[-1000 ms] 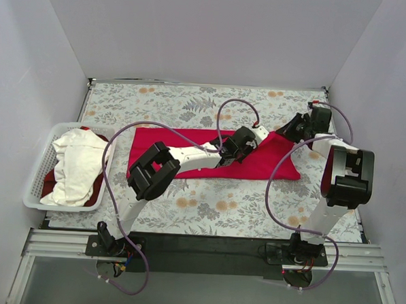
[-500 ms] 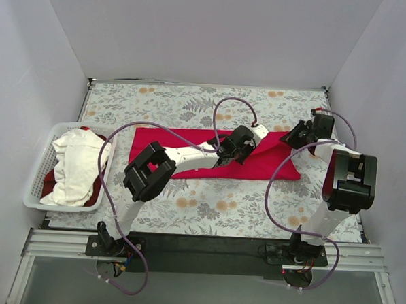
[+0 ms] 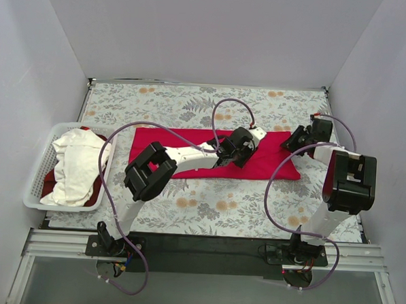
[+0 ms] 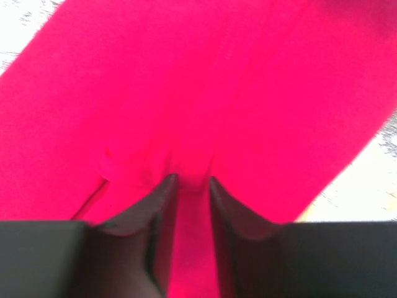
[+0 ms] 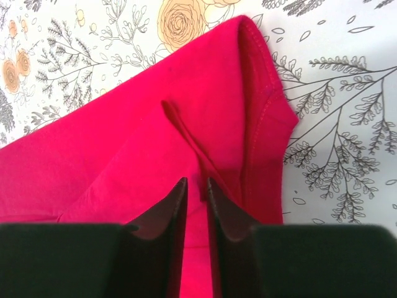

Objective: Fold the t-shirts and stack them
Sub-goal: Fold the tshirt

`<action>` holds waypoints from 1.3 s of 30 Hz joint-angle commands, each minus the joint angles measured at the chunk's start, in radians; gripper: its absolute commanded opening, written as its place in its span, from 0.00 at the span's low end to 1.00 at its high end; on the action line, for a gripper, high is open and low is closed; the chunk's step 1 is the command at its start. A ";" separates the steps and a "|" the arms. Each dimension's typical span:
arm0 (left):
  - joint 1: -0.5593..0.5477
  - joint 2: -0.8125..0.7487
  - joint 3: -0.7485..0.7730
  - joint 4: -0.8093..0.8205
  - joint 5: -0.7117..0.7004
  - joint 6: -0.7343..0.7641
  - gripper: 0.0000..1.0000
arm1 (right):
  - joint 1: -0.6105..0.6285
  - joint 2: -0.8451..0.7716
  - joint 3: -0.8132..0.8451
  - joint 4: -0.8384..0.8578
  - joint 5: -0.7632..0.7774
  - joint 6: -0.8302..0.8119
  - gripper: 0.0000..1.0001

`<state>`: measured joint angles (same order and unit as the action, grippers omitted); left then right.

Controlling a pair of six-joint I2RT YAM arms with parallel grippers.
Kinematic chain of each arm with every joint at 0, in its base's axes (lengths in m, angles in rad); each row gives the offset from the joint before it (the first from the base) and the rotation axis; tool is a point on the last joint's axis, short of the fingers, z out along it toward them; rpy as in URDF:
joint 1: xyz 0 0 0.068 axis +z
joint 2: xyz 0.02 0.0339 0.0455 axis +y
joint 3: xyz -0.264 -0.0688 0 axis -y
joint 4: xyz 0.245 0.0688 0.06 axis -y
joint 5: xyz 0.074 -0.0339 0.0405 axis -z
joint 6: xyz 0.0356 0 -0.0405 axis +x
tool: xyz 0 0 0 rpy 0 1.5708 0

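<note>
limp red shirt: take it by the hems

my left pincer sits low on the red shirt, jaws only narrowly parted over a small pucker of cloth, not clamping it as far as i can see. my right pincer is likewise slightly apart, astride a thin raised crease near the stitched hem. the shirt lies flat, well apart from the basket, which holds the white shirt. i judge it light, soft and floppy; i'd grip doubled hems or corners, both sides together.
</note>
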<state>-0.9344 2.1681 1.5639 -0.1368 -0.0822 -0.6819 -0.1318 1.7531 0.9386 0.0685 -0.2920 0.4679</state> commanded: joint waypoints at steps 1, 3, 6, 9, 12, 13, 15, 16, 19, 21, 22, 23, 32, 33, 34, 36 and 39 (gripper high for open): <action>0.000 -0.085 -0.004 -0.017 0.073 -0.050 0.29 | -0.006 -0.066 0.003 0.001 0.034 -0.029 0.26; 0.000 -0.114 -0.013 -0.017 0.081 -0.080 0.33 | -0.005 -0.093 0.009 -0.012 0.042 -0.029 0.30; 0.002 -0.162 -0.030 -0.015 0.081 -0.122 0.35 | -0.005 -0.125 0.009 -0.019 0.034 -0.026 0.34; 0.009 -0.182 -0.041 0.006 0.052 -0.172 0.34 | -0.002 -0.133 0.006 0.002 -0.027 -0.005 0.34; 0.040 -0.160 -0.033 0.022 0.041 -0.237 0.29 | 0.006 -0.116 -0.007 0.076 -0.117 0.040 0.34; 0.051 -0.150 -0.025 0.023 0.047 -0.255 0.26 | 0.008 -0.106 -0.006 0.091 -0.137 0.052 0.34; 0.086 -0.111 -0.015 0.032 0.080 -0.294 0.23 | 0.008 -0.060 0.000 0.113 -0.185 0.083 0.34; 0.097 -0.093 -0.010 0.037 0.119 -0.330 0.22 | 0.008 -0.046 -0.001 0.116 -0.185 0.089 0.34; 0.131 -0.035 -0.002 0.043 0.177 -0.386 0.21 | 0.006 0.000 -0.024 0.131 -0.147 0.098 0.34; 0.140 -0.013 -0.014 0.045 0.182 -0.396 0.21 | 0.001 0.032 -0.035 0.137 -0.141 0.094 0.34; 0.140 -0.001 -0.021 0.045 0.177 -0.400 0.21 | 0.000 0.043 -0.041 0.137 -0.131 0.089 0.34; 0.140 0.002 -0.028 0.046 0.171 -0.403 0.21 | -0.002 0.060 -0.044 0.136 -0.125 0.084 0.34; 0.175 -0.157 -0.068 0.006 0.047 -0.394 0.30 | -0.003 -0.021 -0.009 0.062 -0.141 0.009 0.37; 0.192 -0.175 -0.070 -0.004 0.033 -0.378 0.31 | 0.003 -0.036 -0.006 0.036 -0.128 -0.001 0.38; 0.201 -0.192 -0.076 -0.024 0.018 -0.367 0.33 | 0.009 -0.076 -0.009 -0.011 -0.102 -0.020 0.38; 0.233 -0.237 -0.099 -0.033 -0.033 -0.323 0.38 | 0.027 -0.119 -0.049 -0.032 -0.084 -0.022 0.38; 0.284 -0.255 -0.145 -0.053 -0.103 -0.282 0.39 | 0.050 -0.204 -0.139 -0.045 -0.049 0.005 0.39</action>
<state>-0.7132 2.0029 1.4509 -0.1577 -0.0715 -1.0264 -0.1062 1.6321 0.8658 0.0708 -0.3851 0.4885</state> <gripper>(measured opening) 0.386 0.385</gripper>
